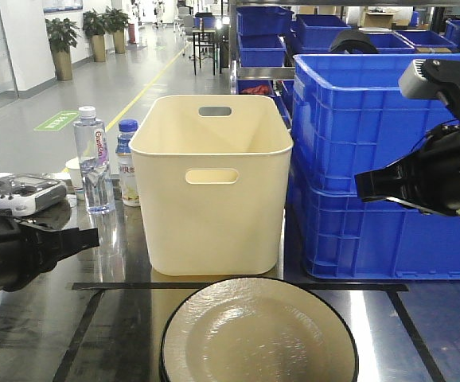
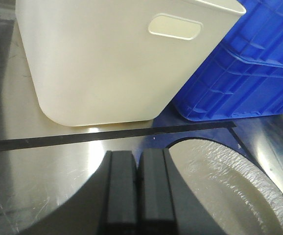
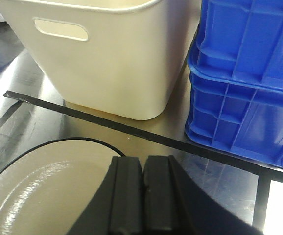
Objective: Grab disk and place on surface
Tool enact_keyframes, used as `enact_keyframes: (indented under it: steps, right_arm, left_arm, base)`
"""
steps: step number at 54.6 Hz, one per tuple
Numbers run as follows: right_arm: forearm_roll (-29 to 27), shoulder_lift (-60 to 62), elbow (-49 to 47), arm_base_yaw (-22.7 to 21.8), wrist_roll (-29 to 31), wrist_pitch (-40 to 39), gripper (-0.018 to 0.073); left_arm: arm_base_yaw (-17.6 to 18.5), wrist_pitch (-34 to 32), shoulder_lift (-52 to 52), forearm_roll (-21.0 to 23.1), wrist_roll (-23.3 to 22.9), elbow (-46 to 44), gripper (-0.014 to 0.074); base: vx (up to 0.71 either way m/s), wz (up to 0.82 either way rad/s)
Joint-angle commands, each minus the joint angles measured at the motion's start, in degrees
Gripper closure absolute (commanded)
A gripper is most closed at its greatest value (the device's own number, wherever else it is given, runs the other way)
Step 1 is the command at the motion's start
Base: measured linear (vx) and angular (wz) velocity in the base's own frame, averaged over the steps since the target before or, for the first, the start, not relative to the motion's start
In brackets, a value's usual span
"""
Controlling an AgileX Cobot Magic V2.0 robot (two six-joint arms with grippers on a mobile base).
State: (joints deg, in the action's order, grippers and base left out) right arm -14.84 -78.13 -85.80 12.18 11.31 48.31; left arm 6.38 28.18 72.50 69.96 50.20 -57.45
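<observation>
Showing the disk point(image 1: 258, 334), a cream plate with a dark rim, lying flat on the bench point(image 1: 47, 334) inside the rectangle of black tape point(image 1: 238, 286), just in front of the cream bin point(image 1: 212, 187); the disk therefore already rests on the glossy surface, and nothing grips it; judged from this layout, either the placing is done and the arms stand clear, or no grasp has yet begun, and the pictures alone do not settle which. Left end effector point(image 2: 137, 188): pads pressed together, holding nothing, poised above the bench just left of the disk point(image 2: 229, 188). Right end effector point(image 3: 144, 191): pads likewise pressed together and empty, hanging raised to the right of the disk point(image 3: 48, 191). In the front view both arms sit at the frame edges, well apart from the disk. Stacked blue crates point(image 1: 381, 167) stand touching or just beside the bin on its right; two bottles point(image 1: 91, 159) stand to its left, near a grey handheld controller point(image 1: 19, 193). Writing: the taller bottle's label carries lettering that appears to begin "Gan", otherwise too small to read; the shorter bottle's label is illegible; green floor markings in the corridor behind cannot be read; no brand shows on disk, bin or crates.
</observation>
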Motion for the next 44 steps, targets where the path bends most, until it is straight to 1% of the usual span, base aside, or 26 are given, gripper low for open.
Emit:
enact_keyframes:
  steps: [1,13,25,31,34,37,41,44]
  right_arm:
    - [-0.5,2.0,-2.0,-0.3,0.3,-4.0,0.0572]
    - [-0.5,2.0,-2.0,-0.3,0.3,-4.0,0.0572]
    - [-0.5,2.0,-2.0,-0.3,0.3,-4.0,0.0572]
    - [-0.5,2.0,-2.0,-0.3,0.3,-4.0,0.0572]
    - [-0.5,2.0,-2.0,-0.3,0.3,-4.0,0.0572]
    - [-0.5,2.0,-2.0,-0.3,0.3,-4.0,0.0572]
    - [-0.5,2.0,-2.0,-0.3,0.3,-4.0,0.0572]
    - [-0.5,2.0,-2.0,-0.3,0.3,-4.0,0.0572]
  left_arm:
    - [0.0,-1.6,-1.6,2.2,0.1,-1.9,0.0605]
    - [0.0,-1.6,-1.5,1.8,0.1,-1.9,0.0605]
    - [0.0,0.0,-1.5,2.3,0.2,-1.9,0.0605]
    - [0.0,0.3,-1.8,2.3,0.6,-1.9,0.0605]
    - [0.0,0.3,-2.4,2.3,1.8,-1.6,0.0605]
    - [0.0,-0.7,-3.5,2.2,2.2,-0.9,0.0605]
    - [0.0,-3.6,-6.6,2.0,2.2,1.7,0.0605]
    - [0.0,-6.4,-9.4,0.6,1.5,4.3,0.0605]
  base:
    - [0.0,0.0]
    - [0.0,0.0]
    - [0.0,0.0]
    - [0.0,0.0]
    - [0.0,0.0]
    - [0.0,0.0]
    - [0.0,0.0]
    - [0.0,0.0]
